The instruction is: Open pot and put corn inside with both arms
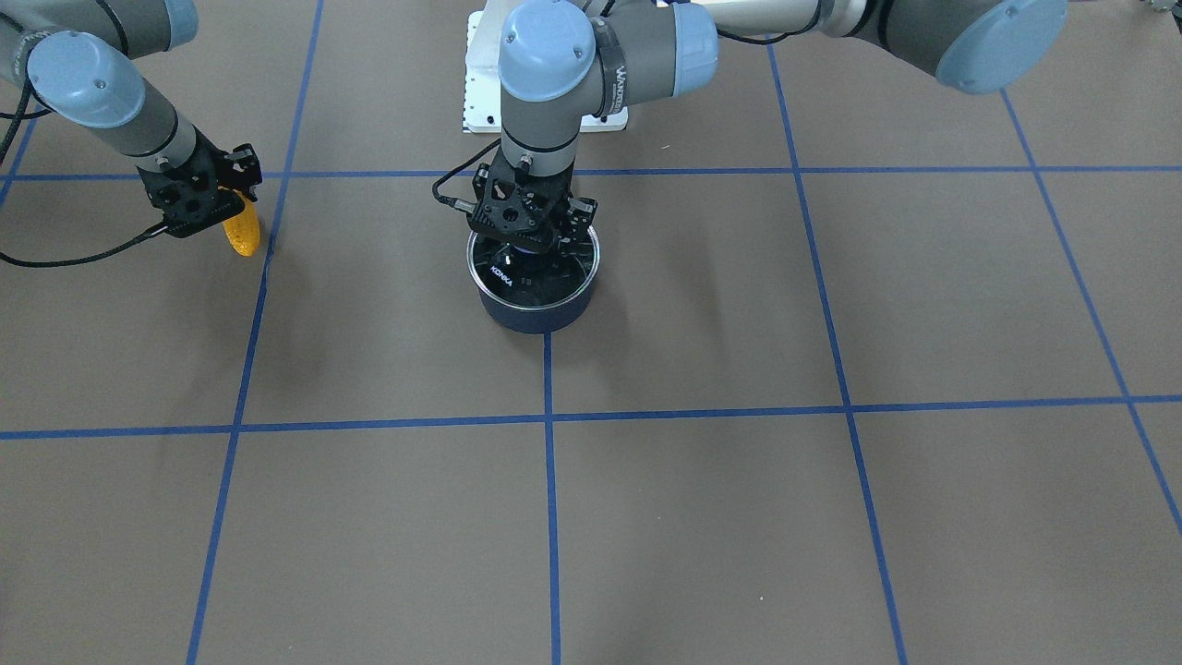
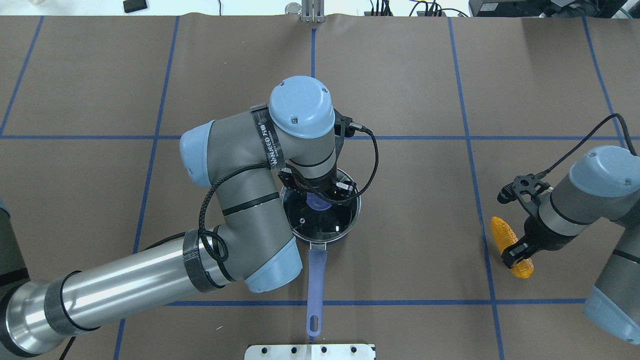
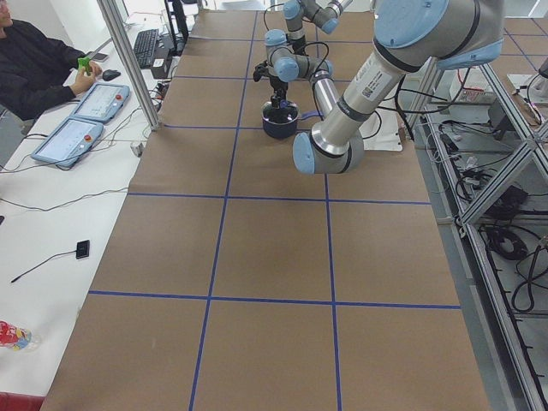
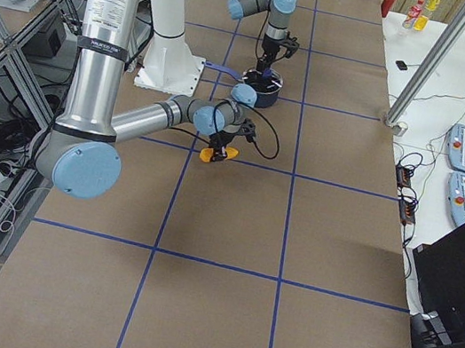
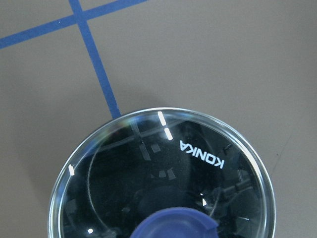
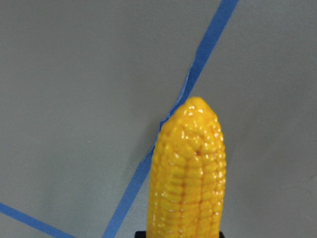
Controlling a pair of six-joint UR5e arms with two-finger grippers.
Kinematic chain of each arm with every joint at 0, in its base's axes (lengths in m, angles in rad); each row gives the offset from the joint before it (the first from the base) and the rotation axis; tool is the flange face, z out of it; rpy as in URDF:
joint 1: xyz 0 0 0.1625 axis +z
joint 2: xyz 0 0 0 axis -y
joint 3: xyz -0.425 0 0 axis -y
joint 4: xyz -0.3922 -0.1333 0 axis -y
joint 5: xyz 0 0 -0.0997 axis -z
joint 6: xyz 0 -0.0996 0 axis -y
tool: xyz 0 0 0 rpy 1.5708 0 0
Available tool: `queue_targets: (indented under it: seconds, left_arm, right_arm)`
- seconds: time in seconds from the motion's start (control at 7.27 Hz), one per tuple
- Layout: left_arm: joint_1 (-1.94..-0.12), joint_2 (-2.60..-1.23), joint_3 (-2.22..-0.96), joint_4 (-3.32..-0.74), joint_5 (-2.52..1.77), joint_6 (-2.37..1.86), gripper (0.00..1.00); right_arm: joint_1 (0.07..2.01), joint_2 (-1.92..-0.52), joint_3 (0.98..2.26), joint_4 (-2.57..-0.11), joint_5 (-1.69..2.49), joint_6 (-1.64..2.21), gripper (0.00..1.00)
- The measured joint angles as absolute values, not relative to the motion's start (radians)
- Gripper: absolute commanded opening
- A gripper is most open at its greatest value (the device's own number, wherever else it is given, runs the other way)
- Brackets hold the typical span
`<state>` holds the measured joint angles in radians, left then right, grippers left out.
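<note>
The round glass lid is covering the navy saucepan under the left hand, grip indeterminate. The right hand is grasping the yellow corn cob.

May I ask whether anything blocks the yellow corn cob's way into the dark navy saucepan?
Yes: the round glass lid covers the saucepan, left gripper at its blue knob; the right gripper holds the cob.

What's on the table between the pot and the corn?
Only bare brown table and one blue tape line beside the corn; the overhead view shows it.
</note>
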<state>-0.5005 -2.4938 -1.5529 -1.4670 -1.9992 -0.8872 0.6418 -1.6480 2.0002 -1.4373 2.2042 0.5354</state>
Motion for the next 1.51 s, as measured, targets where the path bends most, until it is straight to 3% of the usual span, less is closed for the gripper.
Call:
queue_targets:
  seconds: [0.55, 1.1, 1.51]
  left_arm:
    - [-0.518, -2.493, -1.565, -1.467, -2.000, -0.877, 0.62]
    - [-0.604, -2.490, -1.577, -1.466, -2.032, -0.826, 0.60]
    - [-0.692, -2.443, -1.592, -1.465, -2.103, -0.733, 0.60]
  right_arm:
    - [0.650, -1.599, 2.005, -1.463, 2.213, 0.535, 0.37]
    - [0.679, -1.265, 2.024, -1.825, 2.218, 0.537, 0.38]
    - [0.678, -1.127, 2.018, -1.888, 2.213, 0.547, 0.40]
